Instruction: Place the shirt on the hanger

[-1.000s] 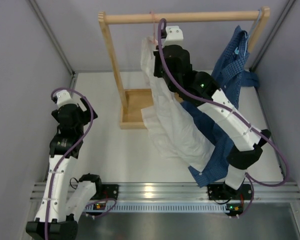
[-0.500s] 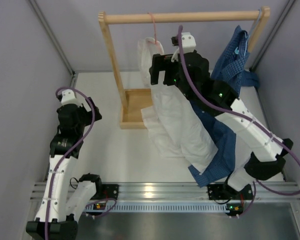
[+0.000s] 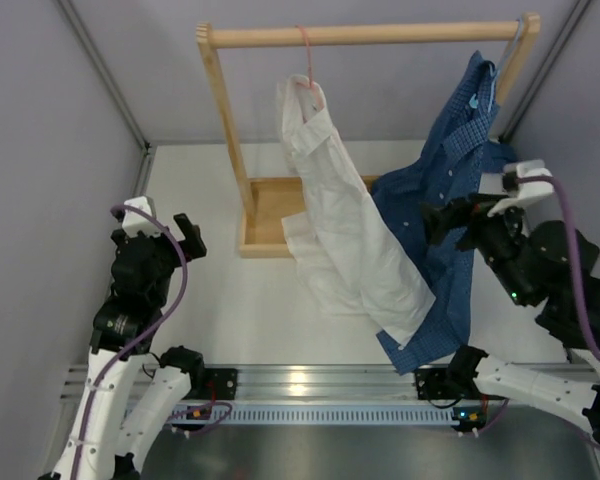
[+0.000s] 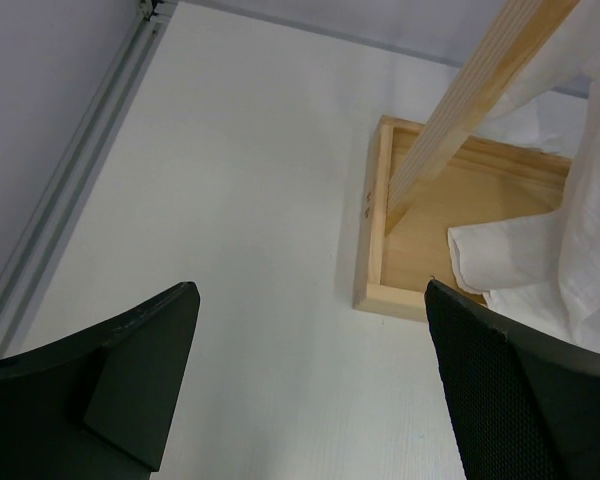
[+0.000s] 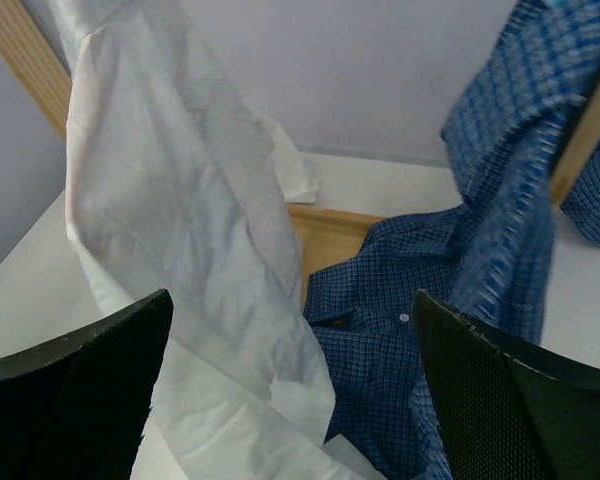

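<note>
The wrinkled white shirt hangs from the pink hanger. Only the hanger's hook shows, over the wooden rail; the rest is hidden inside the collar. The shirt's lower part trails onto the table. My right gripper is open and empty, off to the right of the shirt and in front of the blue shirt. In the right wrist view, the white shirt hangs ahead and left of the open right gripper. My left gripper is open over bare table at the left, also open in its wrist view.
A blue checked shirt hangs from the rail's right end and drapes down to the front edge. The wooden rack stands on a shallow base tray with an upright post. Grey walls close in on both sides.
My right gripper opened, left the top of the white shirt by the rail and drew back to the right. The shirt stays hanging. The left arm shifted slightly nearer.
</note>
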You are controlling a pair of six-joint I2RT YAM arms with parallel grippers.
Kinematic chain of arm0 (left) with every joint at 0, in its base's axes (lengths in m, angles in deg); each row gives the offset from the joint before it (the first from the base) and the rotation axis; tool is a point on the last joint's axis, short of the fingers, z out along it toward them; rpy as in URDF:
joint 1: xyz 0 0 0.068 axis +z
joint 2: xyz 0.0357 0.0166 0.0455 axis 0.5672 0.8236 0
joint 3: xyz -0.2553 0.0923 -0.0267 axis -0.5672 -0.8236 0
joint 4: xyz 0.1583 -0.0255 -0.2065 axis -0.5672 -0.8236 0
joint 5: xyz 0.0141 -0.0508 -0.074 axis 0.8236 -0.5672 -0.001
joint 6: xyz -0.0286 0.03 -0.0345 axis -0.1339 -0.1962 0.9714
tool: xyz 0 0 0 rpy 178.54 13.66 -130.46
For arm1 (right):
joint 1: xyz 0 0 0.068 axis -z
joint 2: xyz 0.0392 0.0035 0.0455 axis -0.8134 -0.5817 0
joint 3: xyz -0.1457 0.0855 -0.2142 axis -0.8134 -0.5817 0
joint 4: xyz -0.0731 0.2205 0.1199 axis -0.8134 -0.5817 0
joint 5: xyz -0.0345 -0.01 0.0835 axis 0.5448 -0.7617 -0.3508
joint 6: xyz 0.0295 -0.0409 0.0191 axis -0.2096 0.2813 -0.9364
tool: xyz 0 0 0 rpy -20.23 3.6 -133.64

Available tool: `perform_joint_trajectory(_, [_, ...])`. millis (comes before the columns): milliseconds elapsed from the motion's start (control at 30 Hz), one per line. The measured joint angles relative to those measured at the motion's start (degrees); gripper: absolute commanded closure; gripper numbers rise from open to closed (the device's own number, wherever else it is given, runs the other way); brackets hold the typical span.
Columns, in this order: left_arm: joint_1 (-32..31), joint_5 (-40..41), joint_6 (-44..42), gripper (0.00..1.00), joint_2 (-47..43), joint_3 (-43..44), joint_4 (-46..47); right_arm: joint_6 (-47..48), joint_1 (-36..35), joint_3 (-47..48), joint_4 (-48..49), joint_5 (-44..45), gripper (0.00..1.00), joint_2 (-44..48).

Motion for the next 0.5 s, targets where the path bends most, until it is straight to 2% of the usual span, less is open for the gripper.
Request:
perform_joint_trajectory(167, [-2.08, 5.4, 0.0, 0.02, -3.69, -0.5, -2.08, -0.48, 0.09, -1.22, -3.85, 2.75, 0.0, 11.23])
perform_joint_trajectory(333, [-2.89, 7.91, -0.17, 0.02, -8.63, -3.21, -3.45, -1.7, 0.13, -2.14, -10.19, 8.02, 0.0, 16.76])
perform_joint_trajectory(500, [-3.15, 9.64, -0.26, 0.02, -12.76, -6.05, -3.5, -2.12, 0.15, -8.98, -13.75, 12.26, 0.0, 21.42])
